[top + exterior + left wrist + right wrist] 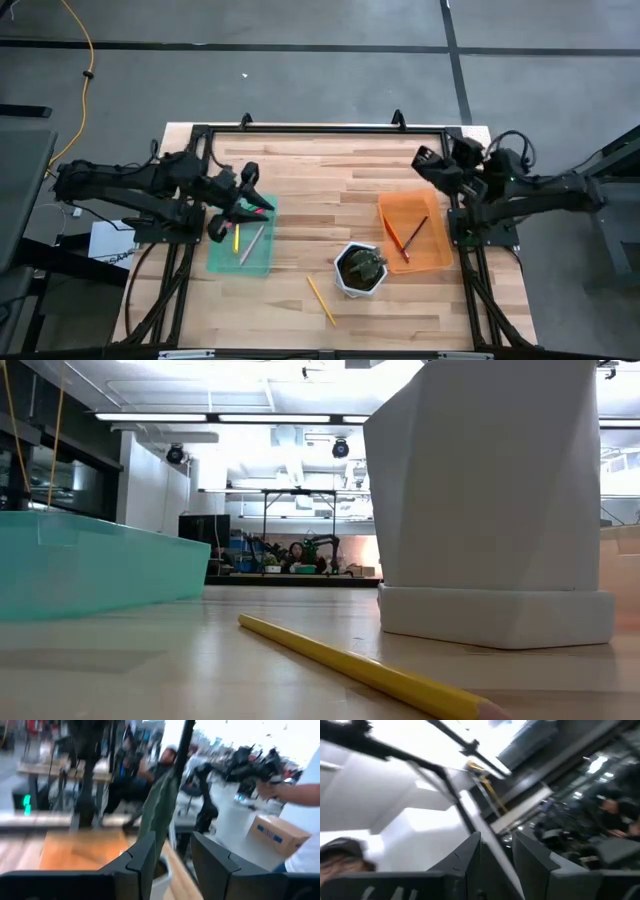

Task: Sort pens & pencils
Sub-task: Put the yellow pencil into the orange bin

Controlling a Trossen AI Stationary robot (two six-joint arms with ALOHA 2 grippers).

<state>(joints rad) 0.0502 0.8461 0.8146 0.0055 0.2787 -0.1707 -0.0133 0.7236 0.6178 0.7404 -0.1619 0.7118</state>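
Clearly the left gripper (243, 192) hangs over the far right corner of the green tray (222, 264), with something red showing at its tip; in its wrist view the two dark fingers (145, 865) stand a little apart with a narrow gap and nothing plainly between them, so whether they clasp anything I cannot tell; inside the tray lie a yellow pen (237, 238) and a silver-grey pen (251, 244), side by side.

Over on the right, the right gripper (428, 160) is raised near the far right corner of the table (330, 180), just beyond the orange tray (440, 262); its fingers (470, 855) also stand slightly apart, pointing up at the ceiling, and a pale slim bar crosses between them, though whether it is held I cannot tell; in the orange tray rest an orange pencil (395, 236) and a dark red-brown pencil (416, 232), crossing near their near ends.

Between the trays, nearer the front, sits a white pot (360, 270) with a green plant; a yellow-orange pencil (321, 300) lies on the bare wood just left of it, close to the near edge.
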